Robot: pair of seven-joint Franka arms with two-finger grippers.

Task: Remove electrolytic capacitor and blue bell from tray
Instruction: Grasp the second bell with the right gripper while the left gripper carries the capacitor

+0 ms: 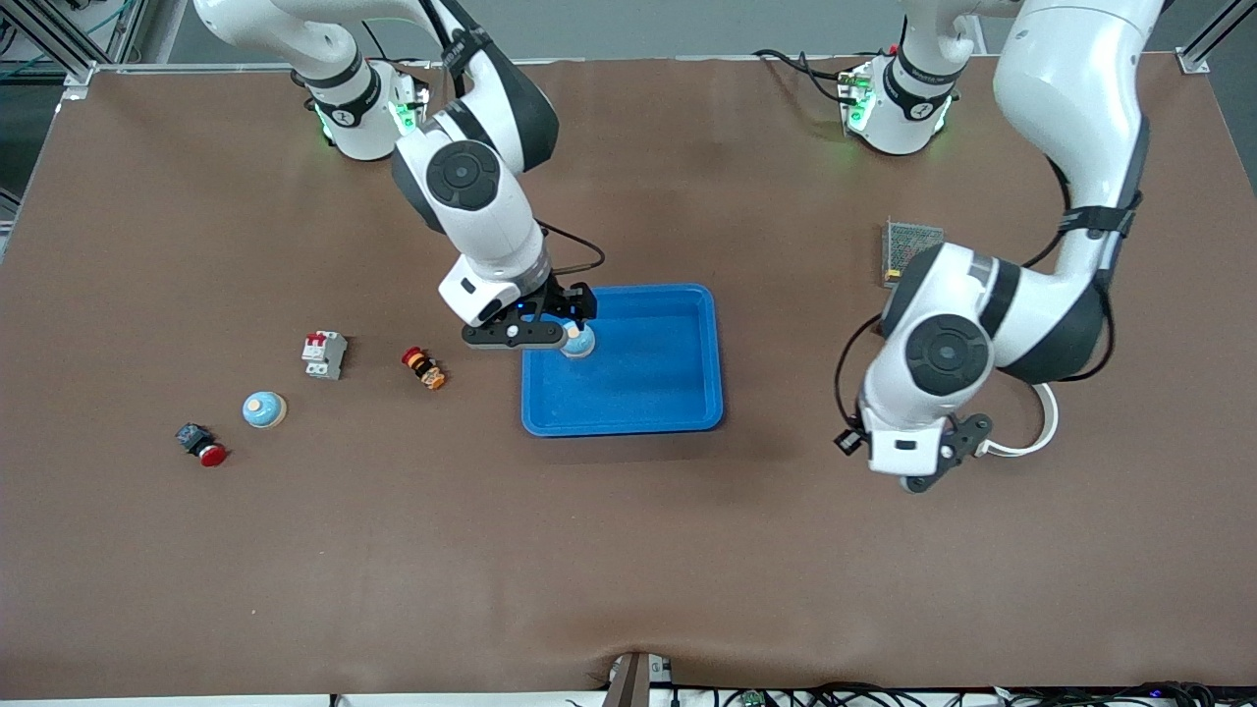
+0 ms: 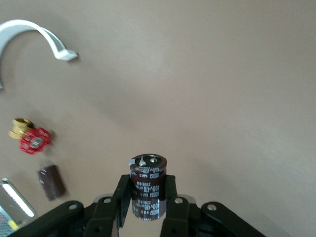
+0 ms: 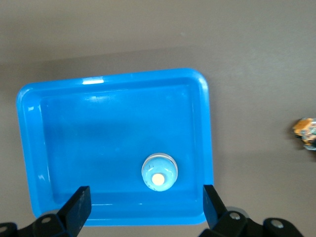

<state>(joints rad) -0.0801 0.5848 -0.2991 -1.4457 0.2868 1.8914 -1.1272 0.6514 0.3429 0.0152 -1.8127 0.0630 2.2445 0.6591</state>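
Front view: my right claw (image 1: 568, 329) hangs over the bell (image 1: 578, 341) in the tray (image 1: 687, 393). Left wrist view: my left claw (image 2: 148, 210), over bare counter (image 2: 222, 74), pinches the capacitor (image 2: 147, 186). Right wrist view: fingers (image 3: 78, 205) are spread wide; an off-centre descent could knock the bell aside.

2 white arms with glossy rounded shells, dark grey round joint caps and black bands. green lights glow at both bases. a black cable loops along each forearm. the right gripper (image 1: 550, 319) and left gripper (image 1: 948, 457) are black, with silver screws near the fingers.
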